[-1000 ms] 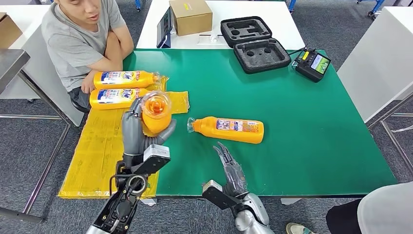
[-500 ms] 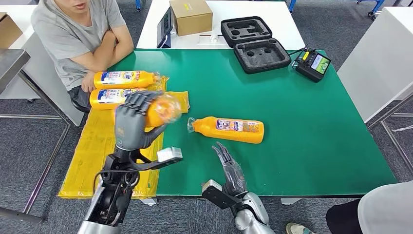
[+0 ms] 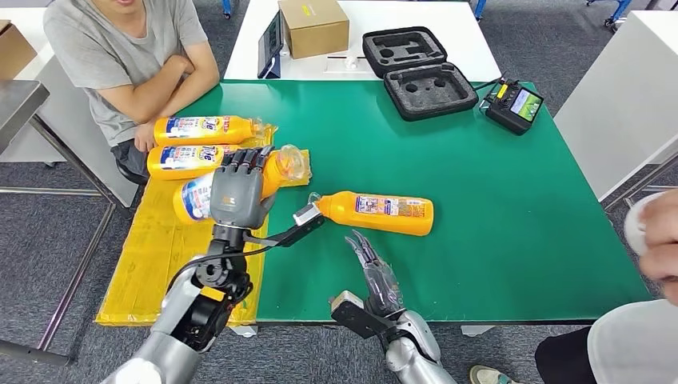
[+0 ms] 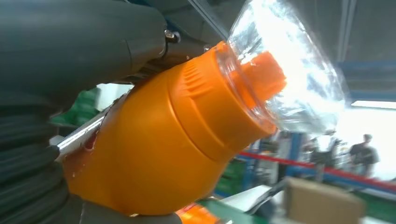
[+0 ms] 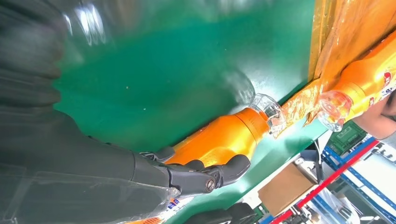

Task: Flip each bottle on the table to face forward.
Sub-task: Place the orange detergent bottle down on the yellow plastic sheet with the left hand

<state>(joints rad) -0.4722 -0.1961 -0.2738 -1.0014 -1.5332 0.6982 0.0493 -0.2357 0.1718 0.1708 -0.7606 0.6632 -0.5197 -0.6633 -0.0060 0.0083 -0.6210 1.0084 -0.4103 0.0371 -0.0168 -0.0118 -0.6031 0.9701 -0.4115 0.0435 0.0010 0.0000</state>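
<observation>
Left hand [image 3: 236, 196] wraps an orange bottle [image 3: 240, 186], holding it on its side high above the yellow sheet [image 3: 164, 256] at the table's left edge, clear cap [image 3: 290, 162] pointing right. Its label end shows blue-white on the left side. In the left wrist view the fingers [image 4: 56, 56] press round the bottle body [image 4: 163, 149], cap [image 4: 285, 79] sticking out free.

Two more bottles [image 3: 204, 128] [image 3: 180, 157] lie side by side on the sheet just beyond, labels up. A fourth bottle [image 3: 376, 213] lies alone on the green table [image 3: 496, 208] to the right, cap to the left, near the right hand [image 3: 376, 276]. Right hand is spread, holding nothing, fingers pointing at that bottle but apart from it.

Step in hand, likely: turning the held bottle label-up and setting it beside the two. Next: lower it onto the sheet parallel to them, let go, then deal with the lone bottle.

A person [image 3: 120, 56] sits at far left, arms folded.
</observation>
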